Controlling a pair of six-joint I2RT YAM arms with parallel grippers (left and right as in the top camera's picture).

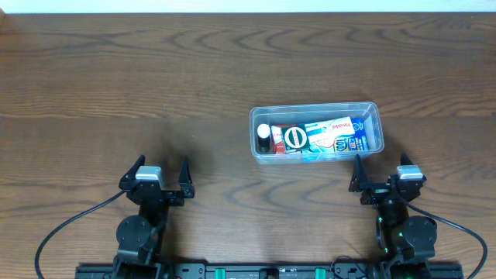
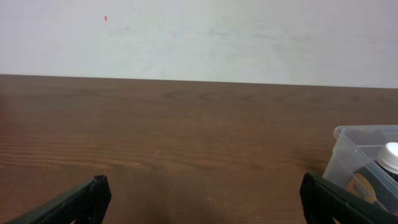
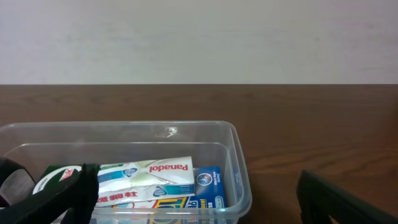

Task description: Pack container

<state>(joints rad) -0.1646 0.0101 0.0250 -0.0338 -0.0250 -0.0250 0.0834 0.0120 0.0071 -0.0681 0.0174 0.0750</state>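
The clear plastic container (image 1: 372, 111) sits on the table right of centre. It holds a white Panadol box (image 1: 333, 128), a blue box (image 1: 358, 138), a round green-and-white item (image 1: 295, 138) and a small dark bottle with a white cap (image 1: 264, 137). My left gripper (image 1: 163, 177) is open and empty, well to the left of the container. My right gripper (image 1: 381, 175) is open and empty, just in front of the container's right end. The right wrist view shows the container (image 3: 239, 168) with the Panadol box (image 3: 155, 174) inside. The left wrist view shows the container's corner (image 2: 354, 146).
The brown wooden table (image 1: 155, 85) lies all around. A pale wall (image 2: 199, 37) rises beyond its far edge. Black cables (image 1: 62, 232) run from the arm bases at the near edge.
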